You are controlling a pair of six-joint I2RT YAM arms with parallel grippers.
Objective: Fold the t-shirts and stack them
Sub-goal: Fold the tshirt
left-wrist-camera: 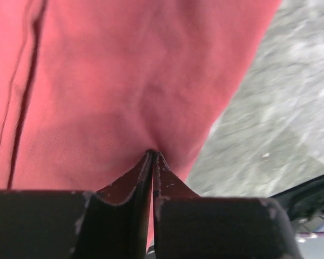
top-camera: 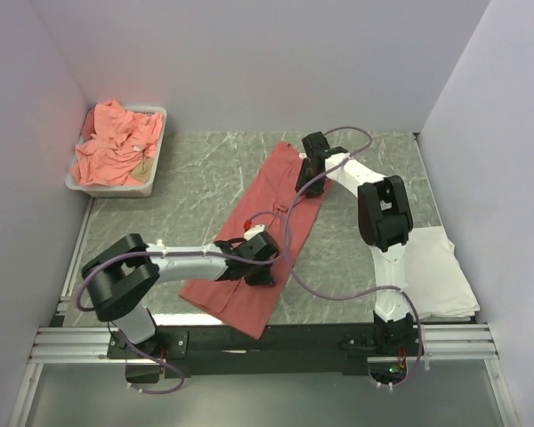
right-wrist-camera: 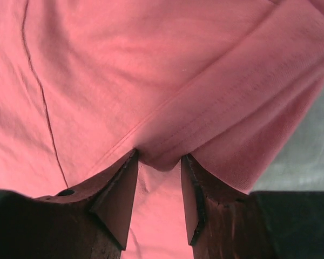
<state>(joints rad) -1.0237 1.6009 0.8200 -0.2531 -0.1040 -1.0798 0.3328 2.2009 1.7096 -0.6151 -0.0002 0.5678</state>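
Observation:
A coral-red t-shirt (top-camera: 269, 209) lies as a long strip running diagonally across the grey marble table (top-camera: 196, 178). My left gripper (top-camera: 260, 267) sits at the strip's near right edge, and in the left wrist view it (left-wrist-camera: 153, 152) is shut on the shirt's cloth (left-wrist-camera: 124, 81). My right gripper (top-camera: 310, 185) is at the strip's far right edge. In the right wrist view it (right-wrist-camera: 158, 156) has its jaws apart, with a hemmed fold of the shirt (right-wrist-camera: 151, 65) bulging between the tips. A plain white folded garment (top-camera: 440, 267) lies at the right.
A white plastic tray (top-camera: 153, 181) at the back left holds a heap of more salmon t-shirts (top-camera: 116, 147). White walls close in the left, back and right sides. The arms' mounting rail (top-camera: 267, 342) runs along the near edge.

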